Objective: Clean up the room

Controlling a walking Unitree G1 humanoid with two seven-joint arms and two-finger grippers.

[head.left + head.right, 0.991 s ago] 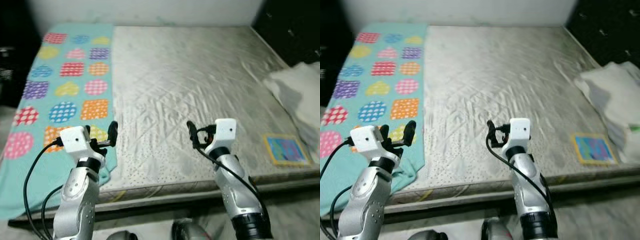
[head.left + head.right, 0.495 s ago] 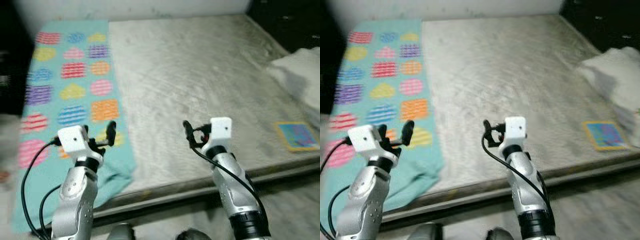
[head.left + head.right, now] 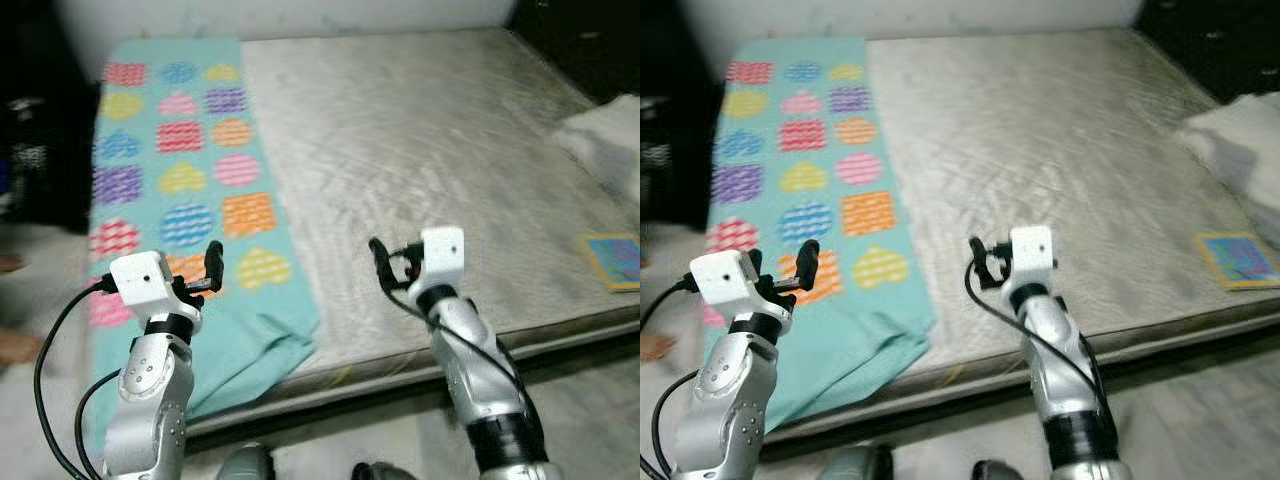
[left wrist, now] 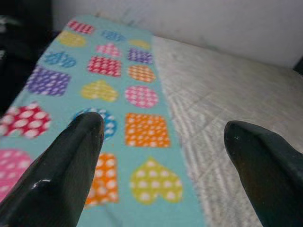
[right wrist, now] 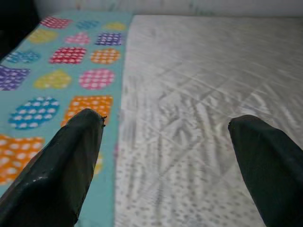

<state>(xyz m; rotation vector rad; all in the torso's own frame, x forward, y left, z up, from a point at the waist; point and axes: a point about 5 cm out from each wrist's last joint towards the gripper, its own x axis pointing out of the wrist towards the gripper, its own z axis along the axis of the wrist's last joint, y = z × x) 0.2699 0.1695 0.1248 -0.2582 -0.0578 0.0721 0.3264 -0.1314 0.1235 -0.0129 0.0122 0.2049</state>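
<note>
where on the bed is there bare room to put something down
Bare mattress lies free between the teal blanket on its left and the white bedding and small picture book at its right edge. Both grippers, left and right, hover near the front edge.

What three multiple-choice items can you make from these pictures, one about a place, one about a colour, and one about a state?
1. Where does the patterned blanket lie on the mattress?
A. along the robot's left side
B. along the robot's right side
C. across the middle

2. What is the blanket's background colour?
A. red
B. turquoise
C. black

3. How are the fingers of the left gripper and the right gripper?
A. both shut on the blanket
B. one open, one shut
C. both open, holding nothing

Answers: 1 A, it covers the strip before the left arm. 2 B, turquoise shows between the coloured shapes. 3 C, each wrist view shows a wide bare gap between the fingers.
</note>
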